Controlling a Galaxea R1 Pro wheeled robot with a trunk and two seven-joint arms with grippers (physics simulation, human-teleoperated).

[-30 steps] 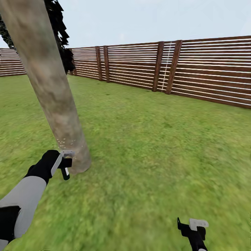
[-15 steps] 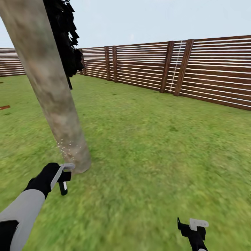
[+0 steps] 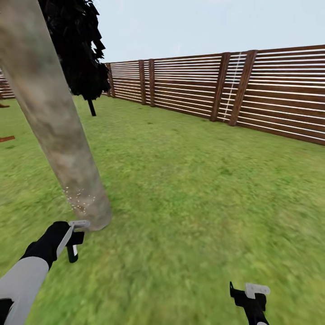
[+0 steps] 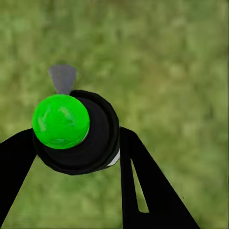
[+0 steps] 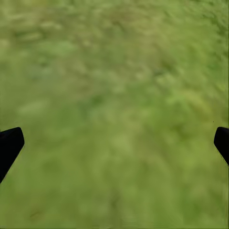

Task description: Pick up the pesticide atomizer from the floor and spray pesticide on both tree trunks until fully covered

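Note:
A thick mottled grey-tan tree trunk (image 3: 54, 131) leans up the left of the head view, rising from the green grass floor (image 3: 189, 189). A faint cloud of white pesticide specks (image 3: 79, 198) hangs against the trunk's base. Just short of that base, my left gripper (image 3: 74, 239) is shut on the pesticide atomizer (image 3: 72, 253). In the left wrist view the atomizer (image 4: 95, 143) is a black body with a bright green cap and a grey nozzle, held between two black fingers (image 4: 143, 181). My right gripper (image 3: 248, 293) hangs open over bare grass at the lower right, its fingertips (image 5: 9, 143) far apart.
A brown slatted wooden fence (image 3: 203, 85) runs along the back and right of the lawn. A thin-trunked dark-leaved tree (image 3: 79, 49) stands behind the trunk. A small brown object (image 3: 6, 138) lies at the far left. Open grass stretches to the right of the trunk.
The head view has turned, shifting the fence right and bringing more of the dark tree into view. My left gripper with the atomizer has drawn back a little from the trunk's base.

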